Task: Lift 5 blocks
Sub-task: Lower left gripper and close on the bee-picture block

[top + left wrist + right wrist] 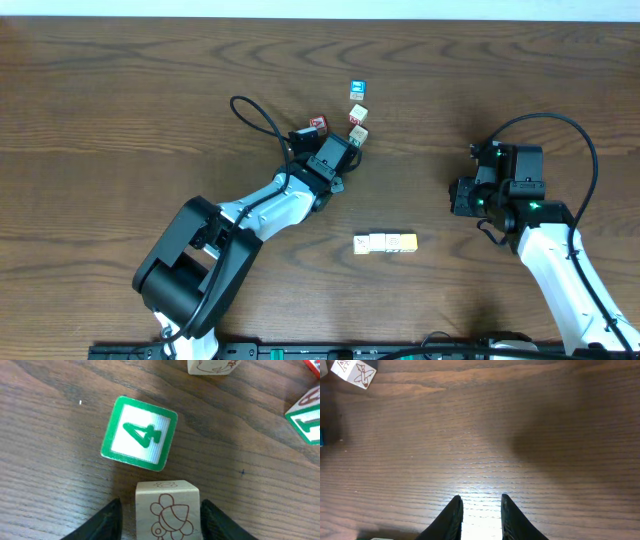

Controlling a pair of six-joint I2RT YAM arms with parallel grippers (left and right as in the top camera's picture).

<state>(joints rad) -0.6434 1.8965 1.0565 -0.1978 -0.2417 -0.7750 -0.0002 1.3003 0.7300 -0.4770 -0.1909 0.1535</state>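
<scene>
A cream block with a bee drawing (167, 510) stands on the table between the fingers of my left gripper (160, 515). The right finger is at the block's side, and a narrow dark gap shows on the left. From overhead, the left gripper (350, 143) reaches into a loose cluster, its tips at a cream block (357, 133). Four cream and yellow blocks lie in a row (385, 243) near the front. My right gripper (456, 195) hovers over bare wood at the right, its fingers (452, 515) slightly apart with nothing between them.
A green-bordered cube marked 4 (140, 432) lies just beyond the bee block. Another green-edged cube (305, 415) is at the right edge and a cream one (210, 365) at the top. Red (318, 124) and blue (356, 90) cubes flank the cluster. An aeroplane cube (355, 372) is in the right wrist view.
</scene>
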